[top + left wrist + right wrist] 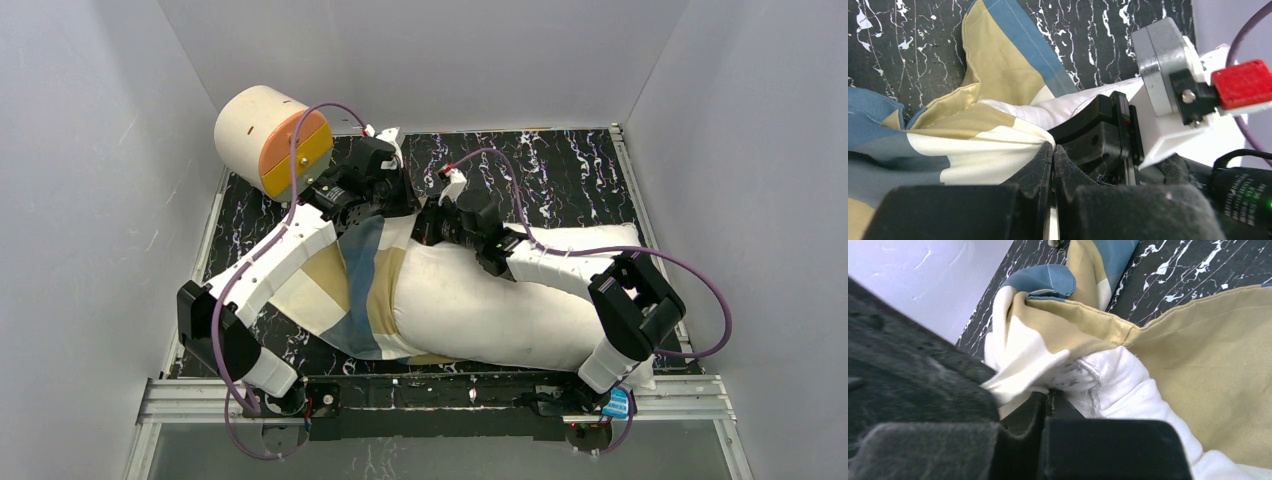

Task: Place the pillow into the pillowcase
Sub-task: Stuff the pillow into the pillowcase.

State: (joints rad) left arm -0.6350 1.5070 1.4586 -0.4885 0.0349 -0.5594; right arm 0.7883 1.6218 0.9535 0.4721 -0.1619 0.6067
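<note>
The left arm (290,250) rises from its base at the near left, folds at the elbow and runs its white forearm diagonally towards the middle of the table. The right arm (570,265) folds the other way, its forearm lying low across the large plump white stuffed pillow (500,300). The two wrists meet just beside each other above the pillow's far left end.

In the left wrist view, the left gripper (1053,160) has its dark fingers pressed together on a cream fold of the thin blue, tan and cream block-patterned fabric pillowcase (330,285). The right gripper (1048,400) is pinched tight on a seamed white corner of the pillow.

The pillow lies lengthwise across the near half of the black table with white marble veining (580,170). Its left end is tucked under the pillowcase and the rest is bare. Pale grey walls (100,200) close in three sides, and a ribbed aluminium rail (440,400) runs along the near edge. A cream cylinder with an orange face (255,125) stands at the far left corner.

The cover is thin, creased and stitched along its hems. The pillow is puffy and lightly wrinkled. Purple cables (700,290) loop from both arms.
</note>
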